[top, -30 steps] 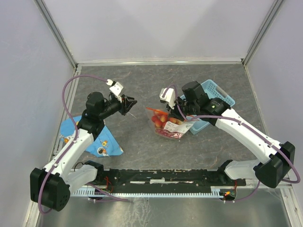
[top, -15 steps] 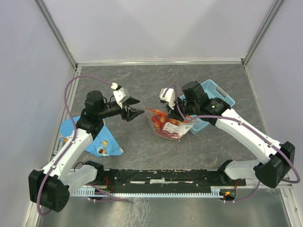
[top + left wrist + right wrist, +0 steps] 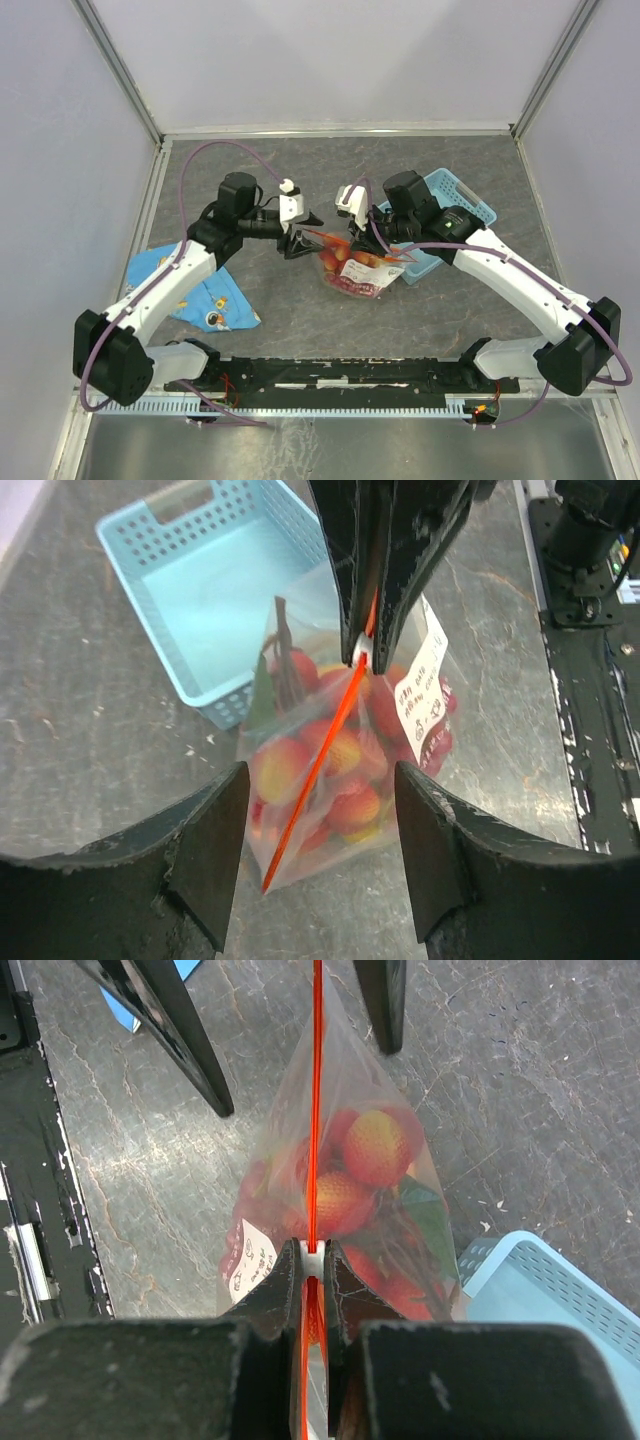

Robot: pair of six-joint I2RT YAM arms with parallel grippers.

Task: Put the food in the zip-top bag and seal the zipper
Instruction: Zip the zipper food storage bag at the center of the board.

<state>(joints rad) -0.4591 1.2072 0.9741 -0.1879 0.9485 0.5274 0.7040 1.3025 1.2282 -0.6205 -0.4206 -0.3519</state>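
Note:
The zip-top bag (image 3: pixel 356 270) stands on the table, full of the food (image 3: pixel 345 780), red, yellow and orange toy fruits, with a white label (image 3: pixel 250 1260) on its side. The orange-red zipper (image 3: pixel 315 1110) runs straight along its top. My right gripper (image 3: pixel 313 1256) is shut on the white slider (image 3: pixel 360 646) about midway along the zipper. My left gripper (image 3: pixel 320 780) is open at the zipper's left end, one finger (image 3: pixel 180 1030) on each side of the strip, touching neither the zipper nor the bag. In the top view the left gripper (image 3: pixel 303 233) faces the right gripper (image 3: pixel 366 232).
A light-blue plastic basket (image 3: pixel 455 205) stands right behind the bag, under my right arm. A blue patterned cloth (image 3: pixel 205 295) lies at the left, near my left arm's base. The black rail (image 3: pixel 340 375) runs along the near edge.
My left gripper has opened and swung right from the middle left of the table to the bag's free end. The right gripper and the bag have stayed still.

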